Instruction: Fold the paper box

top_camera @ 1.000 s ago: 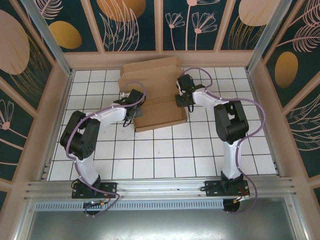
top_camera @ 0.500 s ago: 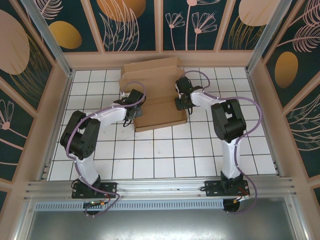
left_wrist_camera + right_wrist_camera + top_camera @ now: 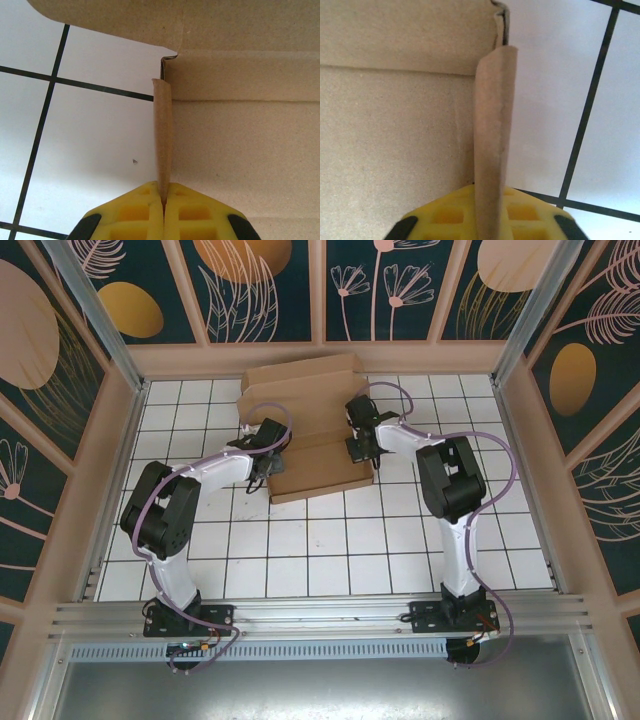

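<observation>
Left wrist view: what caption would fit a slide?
Left pincer shut on an upright flap of the paper box, over white tiles.

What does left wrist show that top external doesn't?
Left wrist: the left tool shut on a thin upright flap, seen edge-on, with a notch at the flap's far end. Top external: the whole box and the right tool at its right edge. Both: brown cardboard lying on white tiles.
</observation>
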Available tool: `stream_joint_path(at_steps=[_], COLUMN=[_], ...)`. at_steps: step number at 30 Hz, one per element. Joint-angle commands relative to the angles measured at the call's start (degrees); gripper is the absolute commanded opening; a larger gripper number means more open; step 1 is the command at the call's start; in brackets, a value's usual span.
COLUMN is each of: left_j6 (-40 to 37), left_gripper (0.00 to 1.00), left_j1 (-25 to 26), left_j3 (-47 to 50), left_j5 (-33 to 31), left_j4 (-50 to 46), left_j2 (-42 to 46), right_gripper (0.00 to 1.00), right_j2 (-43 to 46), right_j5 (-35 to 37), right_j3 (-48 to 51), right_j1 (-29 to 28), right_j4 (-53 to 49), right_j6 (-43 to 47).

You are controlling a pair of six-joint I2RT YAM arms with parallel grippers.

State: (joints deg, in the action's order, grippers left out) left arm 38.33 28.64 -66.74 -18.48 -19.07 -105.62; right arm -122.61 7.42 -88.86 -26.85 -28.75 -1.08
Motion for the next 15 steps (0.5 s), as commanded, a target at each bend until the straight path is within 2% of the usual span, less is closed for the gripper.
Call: stream_joint_path(at_steps=[1, 4, 11, 15], left_j6=[-1.1, -1.0, -1.1, -1.2], left_gripper=[0.0, 0.0, 0.0, 0.0], left_j1=[0.1, 0.1, 0.1, 0.1], left_j3=[1.1, 1.1, 1.0, 1.2], left_j5=[-0.3, -0.1, 0.0, -0.4], left_j4=[-1.4, -1.3, -1.3, -1.3], left_j2=[-1.2, -1.2, -1.0, -0.6], right_gripper=[0.0, 0.0, 0.0, 0.0], right_j2=[-3.1, -4.1, -9.9, -10.5], right_j5=[2.8, 5.9, 21.8, 22.8], right_j3=[-0.6, -0.6, -1.4, -0.5], right_j1=[-0.3, -0.8, -3.5, -3.9], right_j4=[-3.7, -4.8, -10.5, -10.5], right_j6=[-0.3, -0.8, -6.3, -7.7])
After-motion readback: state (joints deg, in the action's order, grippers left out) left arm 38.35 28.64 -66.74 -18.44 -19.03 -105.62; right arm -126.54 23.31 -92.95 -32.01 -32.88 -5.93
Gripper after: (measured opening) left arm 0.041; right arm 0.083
